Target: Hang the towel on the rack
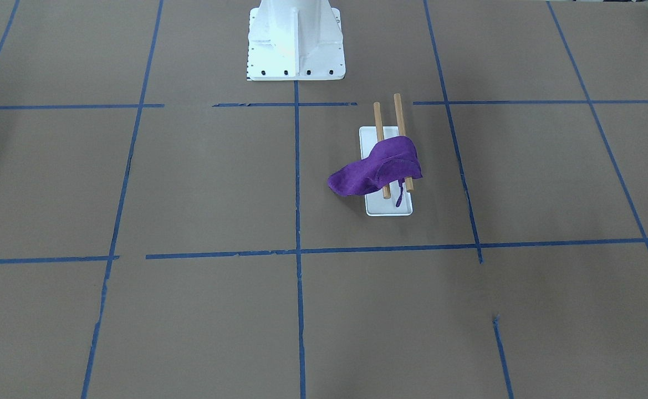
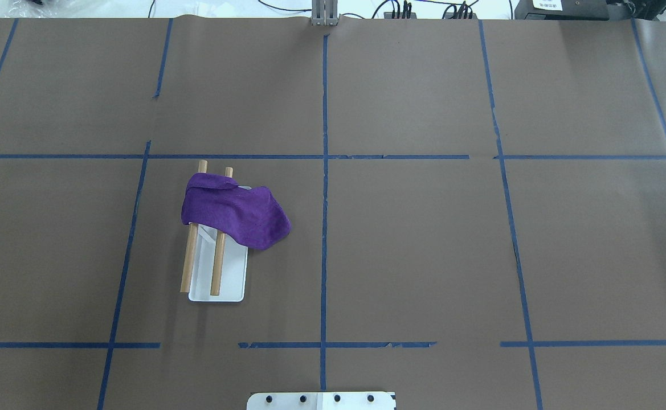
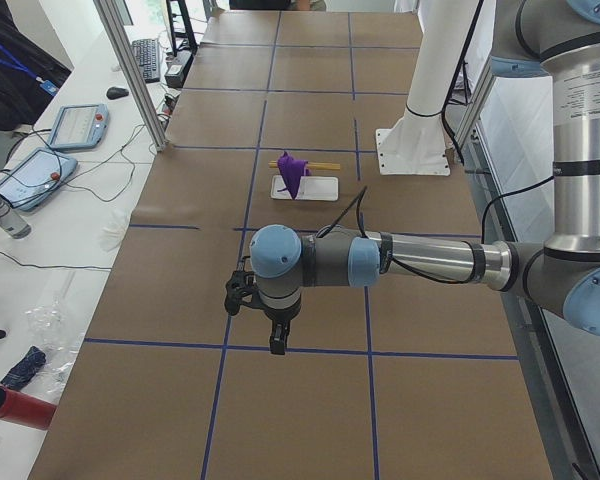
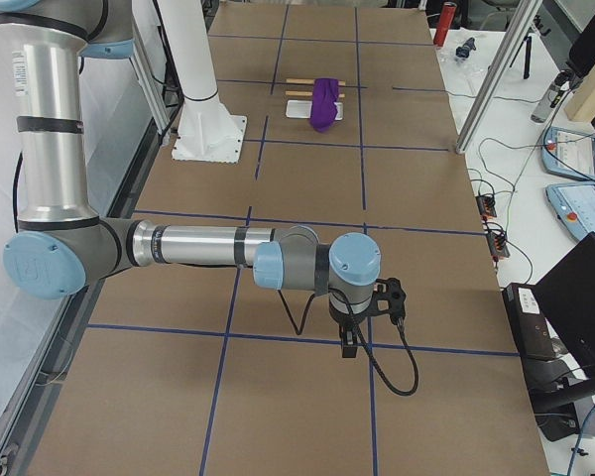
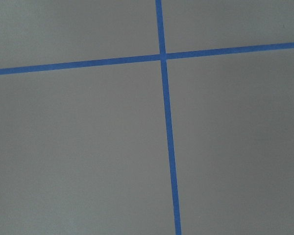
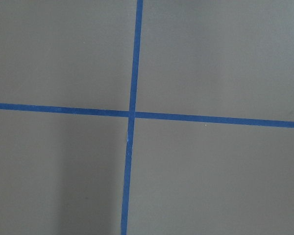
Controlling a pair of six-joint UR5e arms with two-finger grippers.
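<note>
- The towel [image 2: 233,216] lies across both wooden rods of the rack [image 2: 216,267], near the rod ends that are far from the robot. The rack stands on the table [image 2: 424,256], in the robot's left half.
- The cloth does not hang evenly. A bigger lump falls off the side toward the table centre and goes out past the white base. I cannot tell if this lump touches the table.
- The left claw [image 3: 277,345] is well apart from the rack and points down at the table. Only a side view shows it, so I cannot tell how far it is open. I see nothing hanging from it.
- The right claw [image 4: 349,344] is the same: well apart, pointing down, and its opening cannot be judged. Both wrist cameras show only bare table and blue tape [image 5: 164,56].
- I judge the task as nearly done or done, but some risks remain:
- The heavier side could slowly pull the towel off the rods.
- The towel sits close to the rod tips, so a small shake of the table could make it slip over the ends.
- If I send a claw back to fix the drape, it could catch the thin hanging thread [image 1: 398,194] or push over the light rack.
</note>
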